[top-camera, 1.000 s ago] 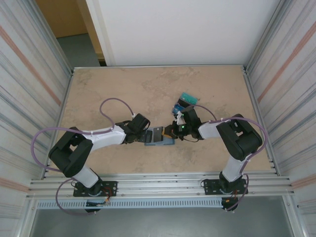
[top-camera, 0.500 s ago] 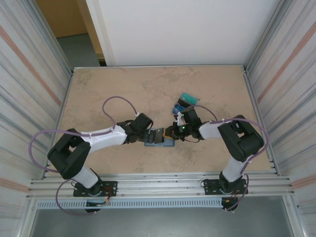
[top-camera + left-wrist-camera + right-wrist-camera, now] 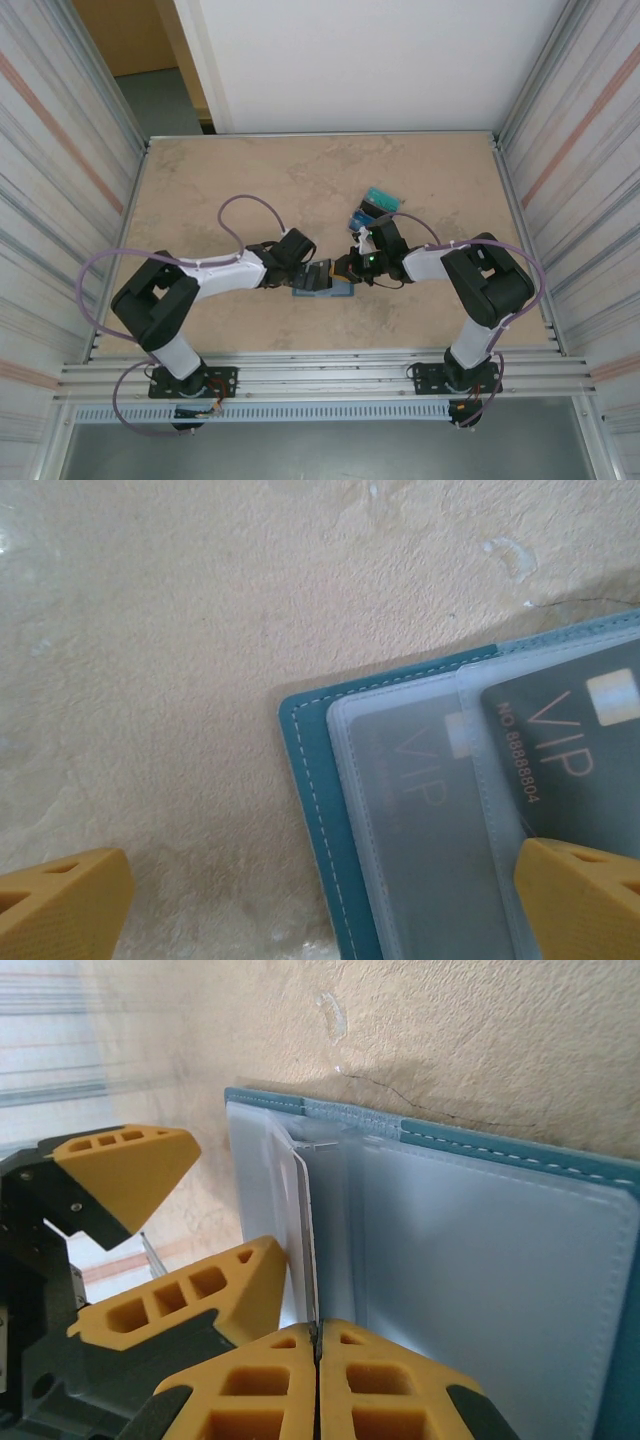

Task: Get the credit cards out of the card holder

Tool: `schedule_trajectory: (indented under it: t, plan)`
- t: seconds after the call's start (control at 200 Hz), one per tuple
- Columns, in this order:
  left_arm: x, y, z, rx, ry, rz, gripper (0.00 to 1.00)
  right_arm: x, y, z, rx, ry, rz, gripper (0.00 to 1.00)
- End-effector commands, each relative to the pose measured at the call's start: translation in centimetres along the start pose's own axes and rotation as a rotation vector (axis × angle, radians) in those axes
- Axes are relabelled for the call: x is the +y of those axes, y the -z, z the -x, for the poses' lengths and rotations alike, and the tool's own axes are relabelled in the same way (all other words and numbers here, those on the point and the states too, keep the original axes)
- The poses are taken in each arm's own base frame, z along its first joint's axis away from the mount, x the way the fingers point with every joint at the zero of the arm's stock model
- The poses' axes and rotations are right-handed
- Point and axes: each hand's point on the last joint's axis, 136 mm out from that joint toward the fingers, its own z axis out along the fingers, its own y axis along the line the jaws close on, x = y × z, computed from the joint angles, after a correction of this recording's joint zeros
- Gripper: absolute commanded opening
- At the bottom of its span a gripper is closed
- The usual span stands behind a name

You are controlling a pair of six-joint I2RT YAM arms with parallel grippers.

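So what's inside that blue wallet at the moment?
A dark VIP card under a clear sleeve of the card holder, and a second VIP card beside it. The left tool's finger hides its lower end; deeper pockets can't be seen.

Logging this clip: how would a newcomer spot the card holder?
On the beige table, look in the near half, where the left gripper and right gripper meet. The card holder lies open and flat beneath them. Unlike the small pile of loose cards farther back, it is teal-edged, stitched, and lined with clear sleeves.
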Motion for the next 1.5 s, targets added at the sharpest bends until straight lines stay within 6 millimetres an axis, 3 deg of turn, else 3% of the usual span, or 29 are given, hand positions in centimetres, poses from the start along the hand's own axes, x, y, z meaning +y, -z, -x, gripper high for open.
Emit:
schedule_trajectory:
  t: [0.0,0.586,1.112,1.493]
  plan:
    - [-0.6,-0.1,0.2,0.007,-0.037,-0.001,0.99,0.2,0.2,0.2,-0.004,-0.009,0.004,0.07]
    - [0.7,-0.1,-1.2,0.042,-0.027,0.049,0.99,-0.7,2.1,0.3,-0.041,-0.021,-0.029,0.06]
    - [-2.3,3.0,2.7,-0.070,-0.086,-0.043,0.99,-0.9,2.0,0.3,-0.039,-0.033,-0.028,0.07]
    - [-2.3,0.7,1.5,0.000,-0.113,-0.008,0.99,-0.8,1.8,0.3,-0.037,-0.034,-0.019,0.08]
